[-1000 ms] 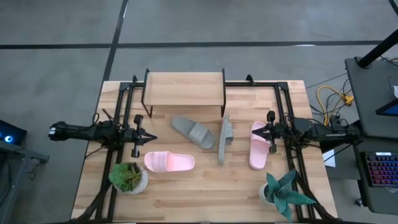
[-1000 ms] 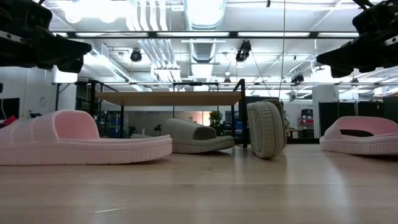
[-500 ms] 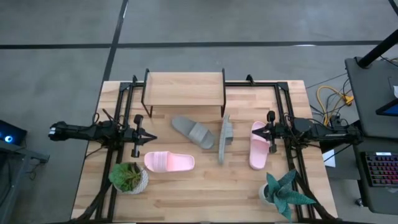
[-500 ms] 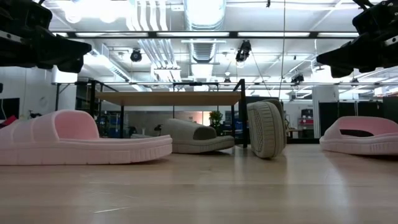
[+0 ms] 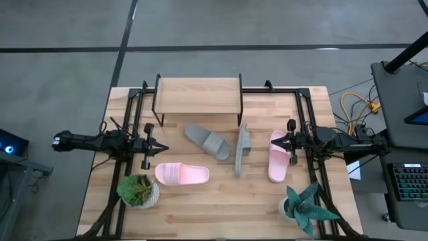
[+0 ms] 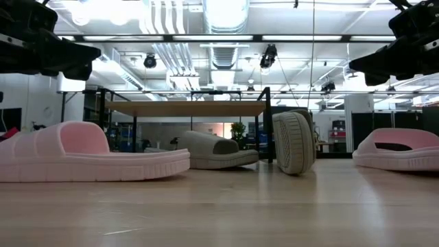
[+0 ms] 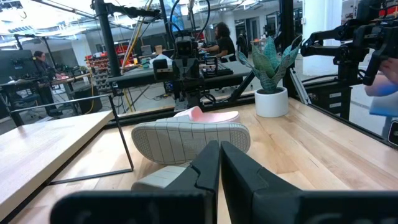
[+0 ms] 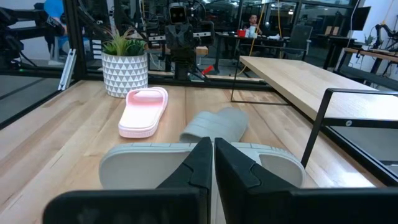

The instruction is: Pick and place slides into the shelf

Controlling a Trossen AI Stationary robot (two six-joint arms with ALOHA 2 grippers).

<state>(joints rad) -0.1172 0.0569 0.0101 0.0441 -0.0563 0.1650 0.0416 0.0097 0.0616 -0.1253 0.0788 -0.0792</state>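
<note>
Currently the left gripper (image 5: 162, 148) and the right gripper (image 5: 273, 142) each hover with fingers pressed together, holding nothing. One grey slide (image 5: 207, 142) lies flat just before the shelf (image 5: 198, 95); another grey slide (image 5: 241, 149) stands on edge beside it. One pink slide (image 5: 182, 174) lies near the left gripper, another pink slide (image 5: 278, 156) under the right.

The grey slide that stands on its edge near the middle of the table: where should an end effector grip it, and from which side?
Grip the grey slide on its edge across its thin body, sole on one side and footbed on the other, coming from above. It stands on its long edge, so its upper edge is free. The right end effector is nearer, I judge.
</note>
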